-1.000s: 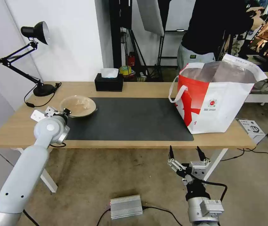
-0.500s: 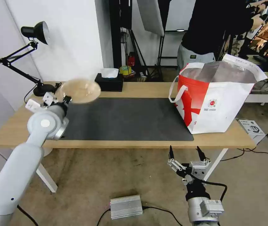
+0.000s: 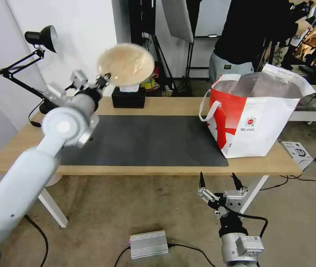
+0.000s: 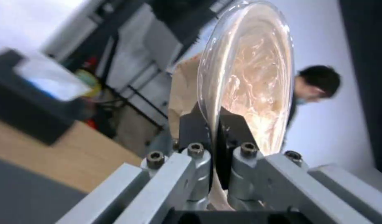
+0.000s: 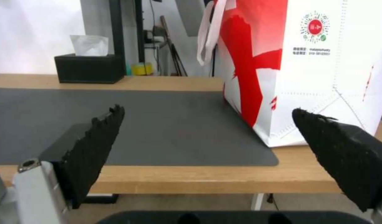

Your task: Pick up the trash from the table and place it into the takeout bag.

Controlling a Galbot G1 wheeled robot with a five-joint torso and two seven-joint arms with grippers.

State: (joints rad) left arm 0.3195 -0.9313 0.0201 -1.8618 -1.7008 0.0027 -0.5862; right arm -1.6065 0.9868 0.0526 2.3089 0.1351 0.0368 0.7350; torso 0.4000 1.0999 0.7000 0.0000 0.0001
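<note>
Head view: the left gripper [image 3: 99,79] holds the shallow beige bowl [image 3: 126,63] by its rim, raised high above the far left part of the counter [image 3: 165,106], over the black tissue box [image 3: 128,99]; the bowl is tilted so its hollow faces the camera. The takeout bag [image 3: 252,115] stands open-mouthed at the counter's right end, well apart from the bowl, partly on the dark mat [image 3: 150,141]. The right gripper [image 3: 219,181] is held level in front of the counter's near edge, a little above the top, jaws released. Left wrist view: the jaws are clenched on the bowl's thin edge [image 4: 245,74], a narrow pinch, so the carry is best kept smooth and the bowl not swung, lest it pivot or slip. Right wrist view: the two dark fingers [image 5: 89,146] stand wide apart, nothing between them, facing the bag's red-printed side [image 5: 307,71]. For a clean drop, the bowl should probably clear the bag's near handles and be centred over the silvery opening before release.
</note>
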